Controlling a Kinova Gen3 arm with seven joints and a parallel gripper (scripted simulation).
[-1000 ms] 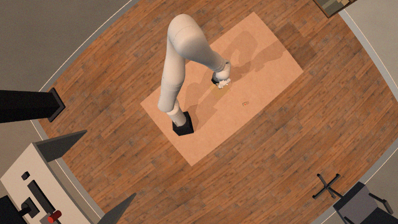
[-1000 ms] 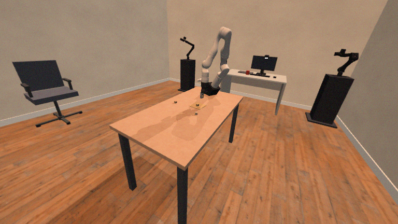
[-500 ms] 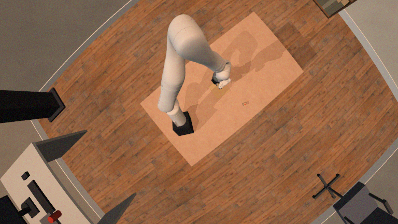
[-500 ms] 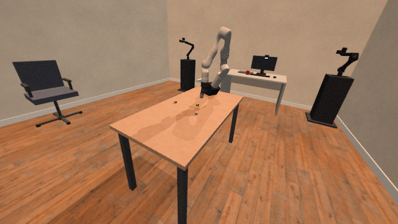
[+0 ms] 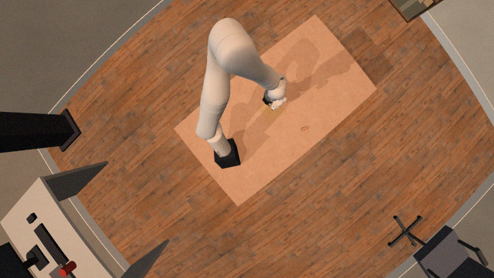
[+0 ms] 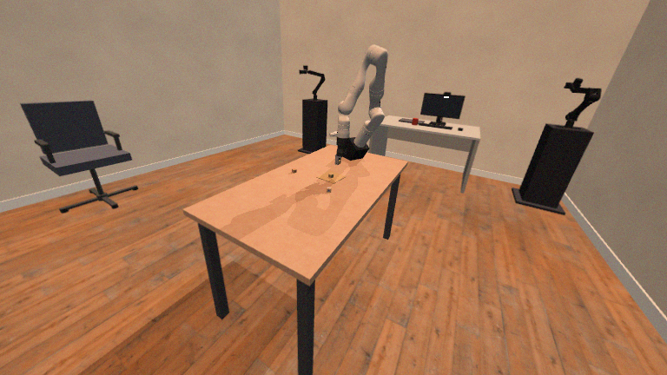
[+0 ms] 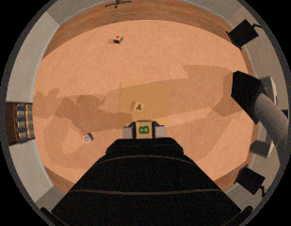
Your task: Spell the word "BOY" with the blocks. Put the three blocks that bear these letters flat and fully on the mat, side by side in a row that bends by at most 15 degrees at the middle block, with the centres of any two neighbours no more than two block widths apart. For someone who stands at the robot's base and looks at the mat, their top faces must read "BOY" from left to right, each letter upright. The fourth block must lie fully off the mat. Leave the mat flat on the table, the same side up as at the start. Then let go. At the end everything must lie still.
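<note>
My gripper (image 6: 338, 161) (image 7: 144, 127) is shut on the wooden B block (image 7: 143, 129), whose green letter faces the wrist camera. It hangs above the table beside the mat's lower edge in the wrist view; its exact height is hard to tell. The thin yellowish mat (image 5: 277, 115) (image 6: 321, 178) (image 7: 156, 91) lies flat. The Y block (image 6: 331, 175) (image 7: 138, 106) rests on it, dark letter up. The O block (image 6: 328, 189) (image 7: 88, 137), with a blue letter, lies off the mat. A block with a red letter (image 5: 303, 129) (image 6: 293, 171) (image 7: 118, 39) lies off the mat; its letter is unreadable.
The arm's black base (image 5: 227, 154) (image 6: 352, 148) (image 7: 245, 94) stands at one end of the table (image 5: 251, 183) (image 6: 235, 208). The arm hides part of the mat in the top view. A desk, chair and bookshelf stand away from the table.
</note>
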